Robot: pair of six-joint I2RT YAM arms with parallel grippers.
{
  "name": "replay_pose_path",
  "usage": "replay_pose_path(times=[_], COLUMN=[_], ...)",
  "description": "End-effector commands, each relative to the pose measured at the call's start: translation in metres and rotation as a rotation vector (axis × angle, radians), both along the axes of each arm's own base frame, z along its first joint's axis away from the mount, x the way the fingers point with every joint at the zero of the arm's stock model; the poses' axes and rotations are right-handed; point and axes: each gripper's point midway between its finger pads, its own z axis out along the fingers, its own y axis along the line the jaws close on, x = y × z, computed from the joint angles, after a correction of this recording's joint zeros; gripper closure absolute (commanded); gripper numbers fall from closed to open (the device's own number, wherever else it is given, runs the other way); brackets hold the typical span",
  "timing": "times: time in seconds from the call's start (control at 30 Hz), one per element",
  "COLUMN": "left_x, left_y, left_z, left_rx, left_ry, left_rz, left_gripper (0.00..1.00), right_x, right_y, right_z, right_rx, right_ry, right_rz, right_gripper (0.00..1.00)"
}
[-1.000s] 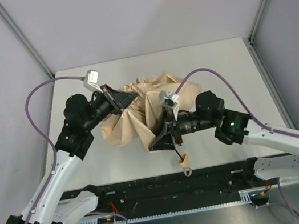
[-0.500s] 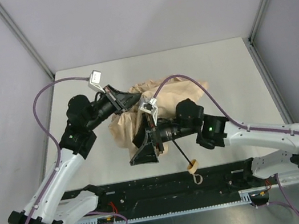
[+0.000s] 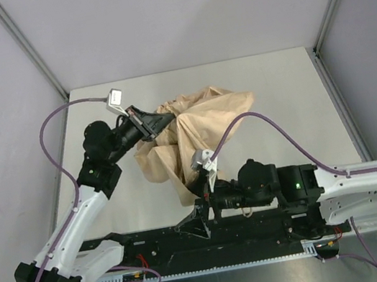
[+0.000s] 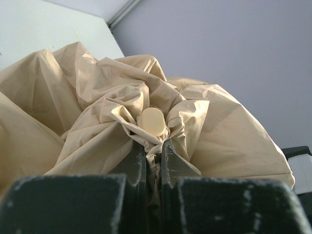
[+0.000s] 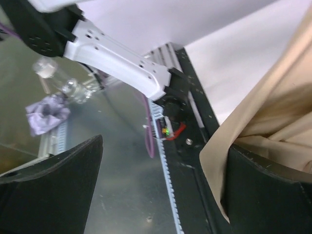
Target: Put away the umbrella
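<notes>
The umbrella is seen in plain beige, unpatterned, with a paler cream cap at its top. The desk is coloured off-white. The left fingers are shown black. Purple cables are carried on white arms.

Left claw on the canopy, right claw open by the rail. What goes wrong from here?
Left claw pinches only loose fabric beside the tip cap, so the umbrella may slip or tear if pulled. Right claw gapes beside a hanging canopy edge; closing there would likely snag cloth.
</notes>
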Motion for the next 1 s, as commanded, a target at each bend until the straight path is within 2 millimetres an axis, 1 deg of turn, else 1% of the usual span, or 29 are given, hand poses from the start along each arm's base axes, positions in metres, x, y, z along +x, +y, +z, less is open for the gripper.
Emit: replay_pose_path(times=[0.0,0.07,0.17,0.23,0.27,0.3,0.37,0.43,0.47,0.53,0.6,0.63,0.7,0.77,0.8,0.87,0.93,0.97], left_x=[-0.003,-0.006,-0.010,-0.011,-0.009,-0.007,-0.003,-0.001,-0.001,0.000,0.001,0.002,0.003,0.005,0.006,0.008,0.011,0.012], left_y=[0.016,0.017,0.019,0.021,0.024,0.027,0.036,0.045,0.050,0.061,0.072,0.075,0.082,0.085,0.085,0.085,0.087,0.089], left_z=[0.074,0.076,0.076,0.075,0.073,0.067,0.053,0.040,0.035,0.025,0.017,0.012,0.005,0.002,0.000,-0.005,-0.013,-0.018], left_rx=[-0.079,-0.082,-0.083,-0.081,-0.074,-0.054,-0.012,0.003,0.003,0.009,0.031,0.047,0.080,0.101,0.111,0.134,0.165,0.179], left_ry=[-0.244,-0.251,-0.254,-0.247,-0.226,-0.181,-0.090,-0.010,0.030,0.088,0.147,0.175,0.230,0.257,0.266,0.278,0.298,0.309], left_rz=[0.056,0.054,0.054,0.067,0.089,0.117,0.179,0.247,0.281,0.350,0.416,0.439,0.480,0.500,0.502,0.503,0.518,0.526], left_gripper=[1.00,1.00,1.00,1.00,1.00,1.00,1.00,1.00,1.00,1.00,1.00,1.00,1.00,1.00,1.00,1.00,1.00,1.00], right_x=[0.036,0.053,0.086,0.104,0.110,0.114,0.116,0.122,0.127,0.141,0.153,0.154,0.149,0.137,0.131,0.120,0.107,0.102], right_y=[-0.033,-0.053,-0.085,-0.100,-0.105,-0.106,-0.103,-0.098,-0.096,-0.100,-0.106,-0.108,-0.107,-0.101,-0.098,-0.094,-0.084,-0.078], right_z=[0.014,0.022,0.025,0.024,0.022,0.022,0.020,0.016,0.013,0.000,-0.024,-0.038,-0.061,-0.069,-0.067,-0.055,-0.033,-0.024], right_rx=[0.002,0.027,0.057,0.065,0.056,0.048,0.022,-0.020,-0.044,-0.114,-0.183,-0.203,-0.187,-0.112,-0.077,-0.017,0.080,0.120], right_ry=[-0.060,-0.054,-0.047,-0.056,-0.068,-0.100,-0.187,-0.274,-0.307,-0.345,-0.351,-0.350,-0.351,-0.363,-0.370,-0.396,-0.420,-0.421], right_rz=[-0.218,-0.284,-0.439,-0.528,-0.557,-0.563,-0.544,-0.546,-0.557,-0.603,-0.636,-0.632,-0.591,-0.528,-0.512,-0.498,-0.480,-0.476], right_gripper=[0.06,0.11,0.24,0.32,0.34,0.32,0.20,0.08,0.04,0.02,0.01,0.01,0.01,0.01,0.01,0.01,0.01,0.01])
